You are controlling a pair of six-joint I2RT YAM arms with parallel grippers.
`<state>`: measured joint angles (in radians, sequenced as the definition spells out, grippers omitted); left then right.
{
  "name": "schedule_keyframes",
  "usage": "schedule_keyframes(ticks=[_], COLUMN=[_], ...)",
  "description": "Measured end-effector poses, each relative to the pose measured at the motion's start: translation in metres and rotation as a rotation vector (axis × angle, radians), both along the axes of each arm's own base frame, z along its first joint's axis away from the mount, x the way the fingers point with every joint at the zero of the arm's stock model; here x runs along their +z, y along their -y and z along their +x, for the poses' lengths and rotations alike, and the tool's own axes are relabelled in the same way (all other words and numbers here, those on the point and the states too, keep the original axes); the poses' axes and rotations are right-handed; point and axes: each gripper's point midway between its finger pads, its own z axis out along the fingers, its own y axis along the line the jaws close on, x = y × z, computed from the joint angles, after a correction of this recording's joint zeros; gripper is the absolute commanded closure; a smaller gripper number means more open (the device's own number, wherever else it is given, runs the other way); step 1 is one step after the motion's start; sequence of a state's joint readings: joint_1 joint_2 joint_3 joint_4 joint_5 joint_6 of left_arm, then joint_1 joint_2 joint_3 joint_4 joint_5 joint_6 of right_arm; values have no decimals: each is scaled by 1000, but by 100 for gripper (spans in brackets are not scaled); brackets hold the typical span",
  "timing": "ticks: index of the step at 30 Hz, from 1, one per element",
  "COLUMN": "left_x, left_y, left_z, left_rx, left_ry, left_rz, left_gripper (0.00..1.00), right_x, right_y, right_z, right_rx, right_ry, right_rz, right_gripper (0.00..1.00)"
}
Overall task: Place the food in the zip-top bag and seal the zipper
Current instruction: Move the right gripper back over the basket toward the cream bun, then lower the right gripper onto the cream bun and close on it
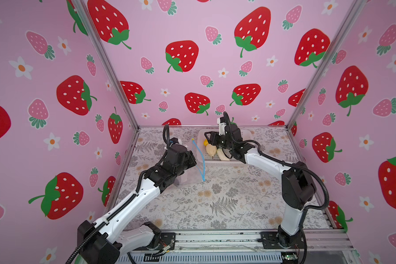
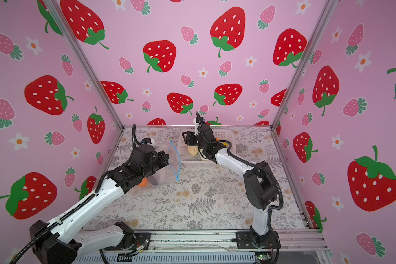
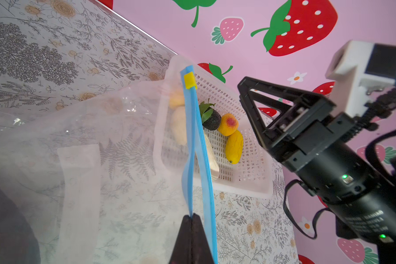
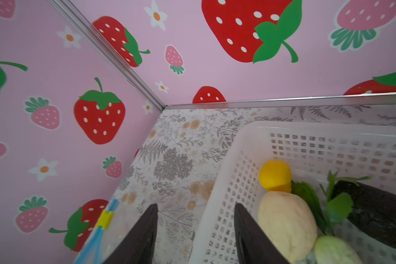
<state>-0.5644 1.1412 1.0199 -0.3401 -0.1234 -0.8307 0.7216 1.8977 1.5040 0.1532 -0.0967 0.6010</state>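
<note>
Floral-print counter (image 1: pixel 226 198), strawberry walls all round. Left jaws are clenched on the zipper (image 3: pixel 192 141), pinching one blue lip, and the zip-top bag (image 3: pixel 78 141) spreads away from them, mouth gaping. Right jaws are parted and empty over the rim of the white basket (image 4: pixel 233 160). Just beside them, inside it, lie a cream piece (image 4: pixel 286 224), a yellow piece (image 4: pixel 274 173) and a dark purple piece (image 4: pixel 375 217).

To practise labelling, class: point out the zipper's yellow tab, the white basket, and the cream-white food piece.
yellow tab (image 3: pixel 189 80), left wrist view, its middle.
white basket (image 4: pixel 284 126), right wrist view, its rim.
cream-white food piece (image 4: pixel 286 224), right wrist view, its rounded body.
</note>
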Motion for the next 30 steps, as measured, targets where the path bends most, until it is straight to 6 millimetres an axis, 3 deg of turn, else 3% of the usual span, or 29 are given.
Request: schedule_keyframes(ticks=[8,18,25,30], left_x=[-2,-10,-10,-13], left_y=[0,1,1,2], left_z=[0,1,1,2], left_rx=[0,-1,-1,-1], left_ry=[-4,-21,-22,-29], left_rz=[3,13,14,18], left_gripper=[100,100,100,100], right_x=[-28,-52,-78,-83], right_y=[3,-13,0,6], right_z=[25,64,61,58], right_rx=[-8,30,56,60], right_ry=[3,-52,-133,-151], right_rz=[-219,-440,-576,-606], right_gripper=[44,42,42,40])
